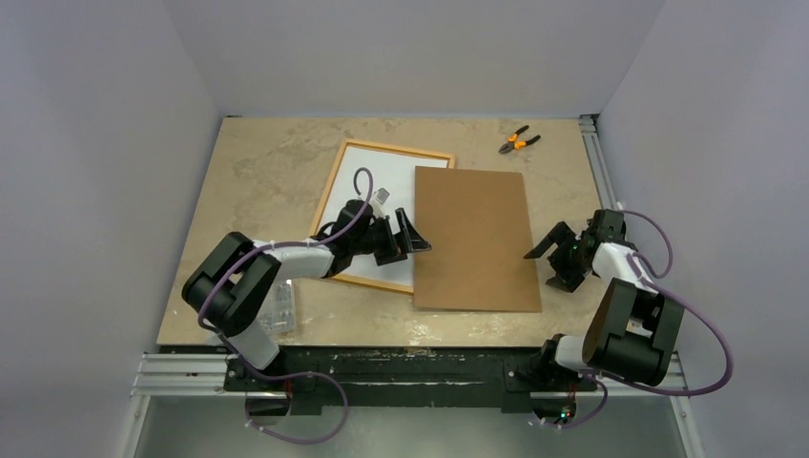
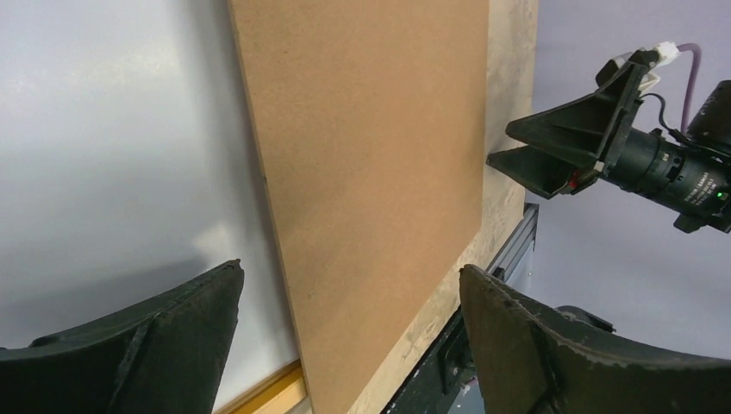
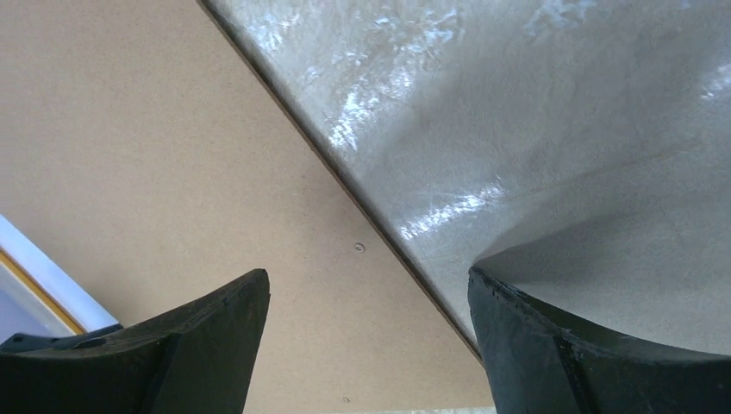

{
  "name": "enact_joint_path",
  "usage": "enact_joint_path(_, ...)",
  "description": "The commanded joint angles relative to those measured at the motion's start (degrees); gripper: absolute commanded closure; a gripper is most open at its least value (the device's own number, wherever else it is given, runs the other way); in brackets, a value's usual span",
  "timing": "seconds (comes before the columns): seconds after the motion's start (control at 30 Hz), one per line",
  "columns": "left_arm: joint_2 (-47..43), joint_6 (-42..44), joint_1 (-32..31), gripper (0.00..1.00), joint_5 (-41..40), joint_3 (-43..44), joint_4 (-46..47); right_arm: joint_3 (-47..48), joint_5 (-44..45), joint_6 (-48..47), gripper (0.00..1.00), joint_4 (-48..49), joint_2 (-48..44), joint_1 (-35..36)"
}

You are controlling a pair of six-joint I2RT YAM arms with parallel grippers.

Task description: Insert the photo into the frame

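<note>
The frame, thin and orange-bordered, lies flat at the table's middle back, and a plain white sheet fills its opening. No printed side of the photo shows, so I cannot tell whether that sheet is the photo. A brown backing board overlaps the frame's right part. My left gripper is open at the board's left edge, its jaws straddling that edge above the white sheet and the frame's corner. My right gripper is open at the board's right edge, holding nothing.
Orange-handled pliers lie at the back right of the marble table. A clear plastic piece sits by the left arm's base. Grey walls close in three sides; a metal rail runs along the right edge.
</note>
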Motion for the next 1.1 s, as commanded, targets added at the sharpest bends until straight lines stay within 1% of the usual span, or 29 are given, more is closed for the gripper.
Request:
enact_joint_path(0.0,3.75,-1.44,0.24,0.09,2.64,3.24,5.46,-3.14,-1.9,1.07,0.16,3.7,1.35,0.19)
enact_joint_path(0.23,7.7,-1.16,-0.19,0.14,2.62,4.84,6.97,-4.22,-2.55,0.95,0.16,4.65,2.07,0.29)
enact_joint_path(0.5,11.08,-2.15,-2.23,0.25,4.15,7.15,10.56,-4.03,-4.45,0.41,0.16,5.56,4.48,0.29)
enact_joint_path(0.7,7.31,-2.07,-2.86,0.31,3.23,5.66,10.97,-3.94,-5.65,-0.14,0.16,5.63,5.19,0.31)
enact_joint_path(0.9,4.74,-2.02,-3.39,0.44,3.36,5.46,13.08,-4.44,-6.94,-0.11,0.16,6.17,5.28,0.44)
enact_joint_path(0.97,4.83,-2.16,-3.82,0.46,3.46,6.06,13.09,-4.65,-7.27,-0.15,0.16,6.34,5.3,0.54)
enact_joint_path(1.07,5.48,-1.42,-4.77,0.46,2.69,7.72,10.56,-4.74,-7.38,-0.11,0.16,6.51,5.34,0.86)
